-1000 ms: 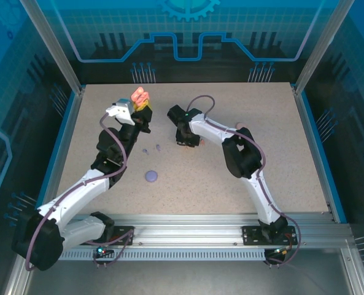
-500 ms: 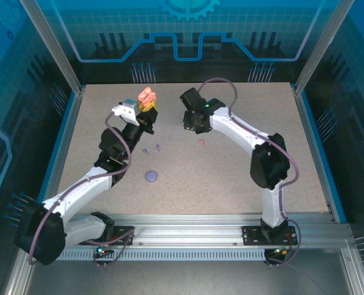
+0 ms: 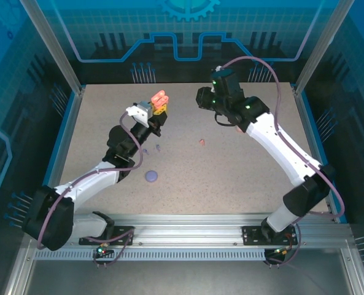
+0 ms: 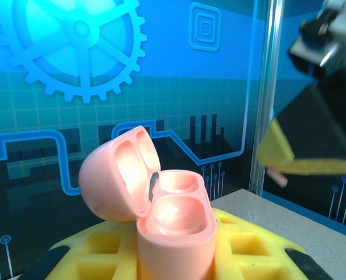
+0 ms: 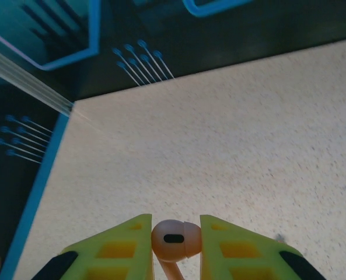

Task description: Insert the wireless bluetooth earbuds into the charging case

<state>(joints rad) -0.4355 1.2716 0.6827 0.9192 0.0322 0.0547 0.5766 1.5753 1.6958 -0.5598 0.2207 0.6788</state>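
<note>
My left gripper (image 3: 159, 109) is shut on an open salmon-pink charging case (image 3: 160, 98) and holds it upright above the table's back left. In the left wrist view the case (image 4: 175, 233) stands between the yellow fingers (image 4: 254, 251), its lid (image 4: 111, 181) hinged back and both wells empty. My right gripper (image 3: 202, 99) hovers to the case's right, shut on a pale pinkish-tan earbud (image 5: 174, 238) whose stem points down. One coral-red earbud (image 3: 201, 142) and two lavender earbuds (image 3: 146, 149) lie on the table.
A shut lavender case (image 3: 151, 176) lies on the speckled table (image 3: 231, 178) near the left arm. Blue panel walls and metal posts (image 3: 59, 61) close in the back and sides. The right gripper's fingers (image 4: 313, 134) show at the upper right of the left wrist view.
The right gripper rose from the table with the pinkish-tan earbud and swung back and to the right. The left gripper carried the open case slightly to the right.
</note>
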